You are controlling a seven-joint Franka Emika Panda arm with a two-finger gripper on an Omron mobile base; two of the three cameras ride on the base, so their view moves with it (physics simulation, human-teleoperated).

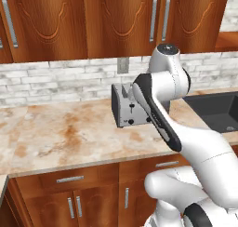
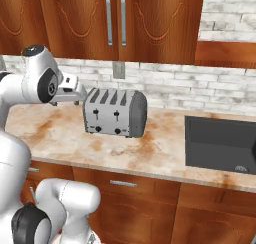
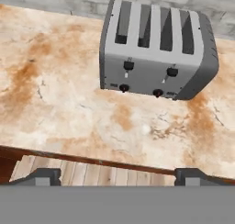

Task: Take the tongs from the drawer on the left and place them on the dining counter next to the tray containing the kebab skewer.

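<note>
Up above the wall bench (image 1: 56,133), the white arm (image 1: 160,114) reaches forward over the marbled beige stone top. In the hand view the gripper (image 3: 118,176) looks down past the bench's front edge, with its two dark fingertips (image 3: 42,176) set wide apart at the bottom corners and nothing between them. A strip of pale wooden floor (image 3: 92,175) shows below that edge, between the fingertips.

A grey four-slot toaster (image 2: 115,112) stands on the bench near the white brick backsplash (image 1: 51,79), its front with two levers and two dark knobs facing the robot. In the left base view the arm's forearm hides part of it. To the right of the toaster, well apart from it, a dark sink (image 2: 220,144) is sunk into the stone.

Beneath the bench top on the left, a shallow reddish-brown drawer (image 1: 69,178) with a short horizontal silver bar handle is closed flush with the cabinet front; the tongs cannot be seen from outside it. Below it are cabinet doors (image 1: 74,206) with vertical handles, and more reddish-brown cabinets (image 2: 115,20) hang above the backsplash.
</note>
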